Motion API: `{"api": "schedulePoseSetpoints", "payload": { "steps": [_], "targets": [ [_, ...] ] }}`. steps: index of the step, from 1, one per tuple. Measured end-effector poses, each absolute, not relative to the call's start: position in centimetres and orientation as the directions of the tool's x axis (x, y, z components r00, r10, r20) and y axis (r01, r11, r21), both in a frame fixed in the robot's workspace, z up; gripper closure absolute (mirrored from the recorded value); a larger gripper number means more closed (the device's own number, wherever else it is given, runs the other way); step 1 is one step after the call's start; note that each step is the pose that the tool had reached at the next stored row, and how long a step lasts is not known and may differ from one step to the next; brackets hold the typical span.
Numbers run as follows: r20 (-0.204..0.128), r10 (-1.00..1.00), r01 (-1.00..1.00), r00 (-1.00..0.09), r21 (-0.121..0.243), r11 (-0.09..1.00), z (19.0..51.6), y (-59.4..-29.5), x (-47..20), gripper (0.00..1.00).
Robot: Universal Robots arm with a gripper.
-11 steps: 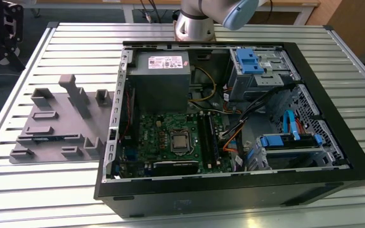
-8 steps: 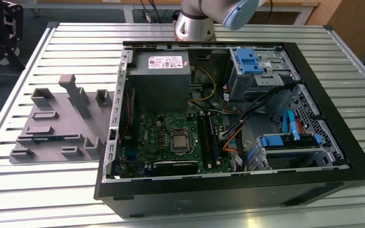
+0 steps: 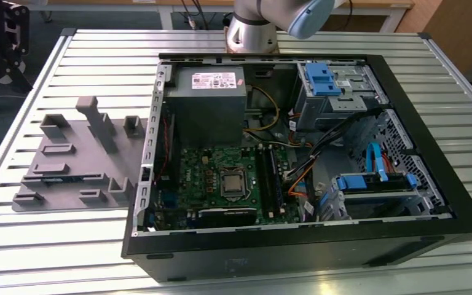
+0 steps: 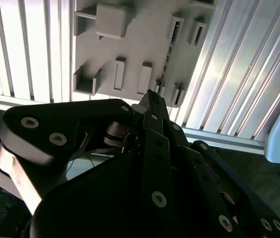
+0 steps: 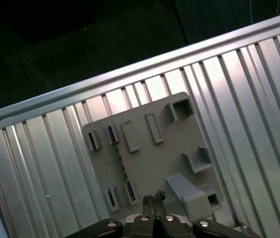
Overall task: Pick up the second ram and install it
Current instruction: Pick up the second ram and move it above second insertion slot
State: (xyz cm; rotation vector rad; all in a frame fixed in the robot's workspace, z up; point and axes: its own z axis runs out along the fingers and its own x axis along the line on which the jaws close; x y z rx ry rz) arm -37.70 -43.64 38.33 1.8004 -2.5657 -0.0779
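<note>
- First wrist view: the pincer hangs clenched and empty above the grey holder tray. Near its tips, the second ram stands on edge in a narrow slot of that tray.
- Second wrist view: the stick shows as a thin dotted line among raised blocks, apart from the fingertips.
- Judgement: a clean pick calls for parted jaws lined up along the stick's length, then a straight drop to grip its flat faces.
- Exterior view: the tray lies on the slatted counter just beside the open computer case. The case wall stands between tray and motherboard, so any carry needs height. Tray posts crowd the slot, while open counter lies beyond the tray's outer edges.
</note>
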Motion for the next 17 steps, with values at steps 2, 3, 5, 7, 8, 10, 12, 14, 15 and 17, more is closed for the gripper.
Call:
{"api": "schedulePoseSetpoints", "payload": {
  "steps": [2,3,5,7,8,10,12,14,15,17],
  "targets": [
    [-0.023,-0.941,-0.941,-0.336,0.044,0.335,38.32,-43.64,-37.70,0.89],
    [-0.023,-0.942,-0.942,-0.334,0.044,0.333,38.33,-43.64,-37.70,0.89],
    [-0.023,-0.944,-0.943,-0.330,0.044,0.329,38.33,-43.64,-37.70,0.89],
    [-0.023,-0.945,-0.945,-0.326,0.044,0.325,38.32,-43.64,-37.70,0.89],
    [-0.023,-0.946,-0.945,-0.324,0.044,0.323,38.33,-43.64,-37.70,0.89],
    [-0.023,-0.947,-0.947,-0.320,0.044,0.319,38.32,-43.64,-37.70,0.89],
    [-0.023,-0.949,-0.948,-0.315,0.044,0.314,38.32,-43.64,-37.70,0.89],
    [-0.023,-0.950,-0.950,-0.311,0.044,0.310,38.32,-43.64,-37.70,0.89],
    [-0.023,-0.951,-0.950,-0.309,0.044,0.308,38.32,-43.64,-37.70,0.89],
    [-0.023,-0.952,-0.952,-0.305,0.044,0.304,38.32,-43.64,-37.70,0.89]
  ]
}}
